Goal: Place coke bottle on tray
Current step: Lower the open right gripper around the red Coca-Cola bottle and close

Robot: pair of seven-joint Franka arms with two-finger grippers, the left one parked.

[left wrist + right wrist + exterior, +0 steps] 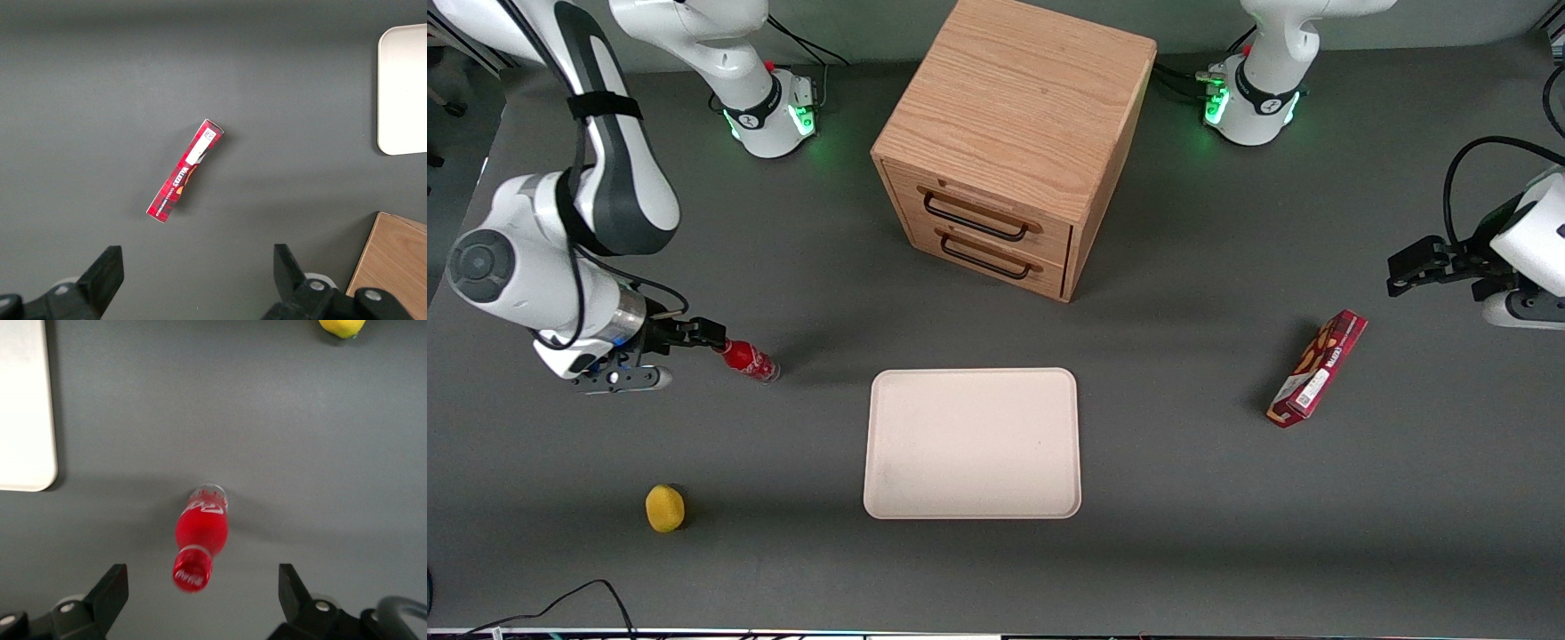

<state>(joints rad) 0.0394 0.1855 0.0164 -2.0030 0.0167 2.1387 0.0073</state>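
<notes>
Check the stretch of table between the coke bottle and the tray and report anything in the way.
Nothing visible blocks it. The coke bottle stands beside the tray with bare table between them. The hand is open above the bottle's cap. The lemon lies nearer the front camera, off that line.

Right tool (200, 597) raised, fingers spread

A grey worktop (1192, 551) carries a light wooden cabinet (1009, 133) with two shut drawers, each with a dark bar handle. A red snack box (1318, 368) lies flat and askew toward the parked arm's end. A small yellow fruit (664, 508) sits toward the working arm's end, nearer the front camera than the cabinet
</notes>
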